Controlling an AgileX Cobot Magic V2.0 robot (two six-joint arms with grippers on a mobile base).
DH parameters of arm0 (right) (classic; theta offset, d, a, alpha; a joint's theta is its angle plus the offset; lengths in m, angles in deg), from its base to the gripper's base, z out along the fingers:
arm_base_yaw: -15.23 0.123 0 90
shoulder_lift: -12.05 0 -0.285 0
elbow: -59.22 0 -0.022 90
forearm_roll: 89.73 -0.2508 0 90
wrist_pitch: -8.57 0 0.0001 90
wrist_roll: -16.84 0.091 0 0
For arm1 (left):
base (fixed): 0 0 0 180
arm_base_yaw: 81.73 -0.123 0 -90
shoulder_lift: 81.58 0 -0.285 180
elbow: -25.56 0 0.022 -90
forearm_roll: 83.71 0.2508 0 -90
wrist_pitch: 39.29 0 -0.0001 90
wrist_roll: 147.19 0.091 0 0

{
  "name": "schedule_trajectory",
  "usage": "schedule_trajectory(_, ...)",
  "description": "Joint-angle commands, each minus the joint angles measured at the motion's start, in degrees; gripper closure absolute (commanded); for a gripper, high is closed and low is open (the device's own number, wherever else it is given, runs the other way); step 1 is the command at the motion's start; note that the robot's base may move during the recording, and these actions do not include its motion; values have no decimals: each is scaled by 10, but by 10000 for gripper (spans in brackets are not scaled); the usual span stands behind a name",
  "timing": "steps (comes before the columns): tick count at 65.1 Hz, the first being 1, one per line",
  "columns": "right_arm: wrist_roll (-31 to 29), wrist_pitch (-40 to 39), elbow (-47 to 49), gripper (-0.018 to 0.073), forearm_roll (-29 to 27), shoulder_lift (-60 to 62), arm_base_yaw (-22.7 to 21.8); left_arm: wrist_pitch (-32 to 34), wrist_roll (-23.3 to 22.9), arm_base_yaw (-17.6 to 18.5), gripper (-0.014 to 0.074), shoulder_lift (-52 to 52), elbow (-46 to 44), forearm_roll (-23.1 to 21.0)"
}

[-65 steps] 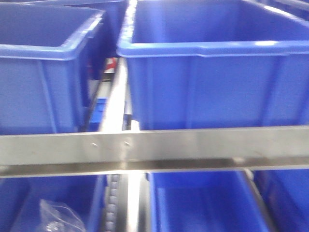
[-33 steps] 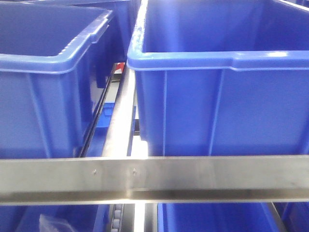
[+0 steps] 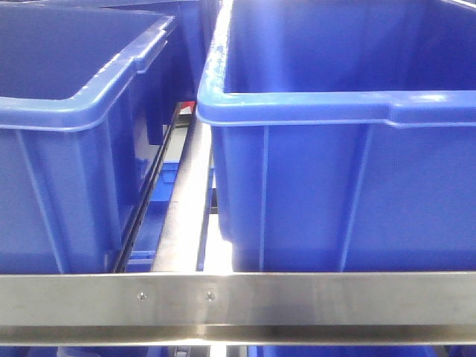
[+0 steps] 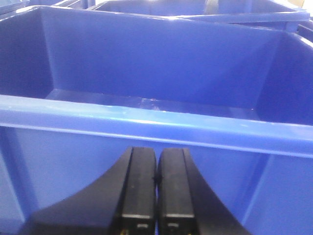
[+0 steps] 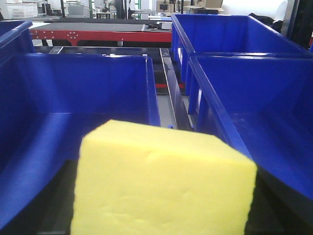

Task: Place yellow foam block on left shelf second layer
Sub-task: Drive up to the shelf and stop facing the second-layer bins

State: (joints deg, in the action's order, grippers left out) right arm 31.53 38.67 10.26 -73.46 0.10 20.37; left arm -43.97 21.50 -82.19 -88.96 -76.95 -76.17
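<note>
The yellow foam block [image 5: 161, 176] fills the lower part of the right wrist view. My right gripper [image 5: 166, 210] is shut on it, and only the black fingers [image 5: 281, 200] show at its sides. The block is held level with the rims of the blue bins ahead. My left gripper [image 4: 156, 159] is shut and empty, its two black fingers pressed together just in front of the near wall of a blue bin [image 4: 146, 122]. Neither gripper nor the block shows in the front view.
In the front view, two large blue bins [image 3: 67, 119] [image 3: 349, 111] stand side by side on a shelf layer behind a steel front rail [image 3: 238, 297], with a steel divider rail [image 3: 186, 201] between them. The right wrist view shows several blue bins [image 5: 73, 98] [image 5: 254, 93] and a red frame [image 5: 98, 34] beyond.
In the front view the steel front rail has dropped towards the bottom of the picture and the two bins have grown larger. The lower layer's bins and plastic bag have almost gone out of view.
</note>
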Motion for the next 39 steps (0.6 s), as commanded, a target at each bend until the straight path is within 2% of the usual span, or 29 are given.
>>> schedule_trajectory(1,-5,-48,15,218,10,-10,-3,50,-2,3,460,-5,15,-1)
schedule_trajectory(39,-5,-50,15,218,9,-10,-3,50,-2,3,460,-5,15,-1)
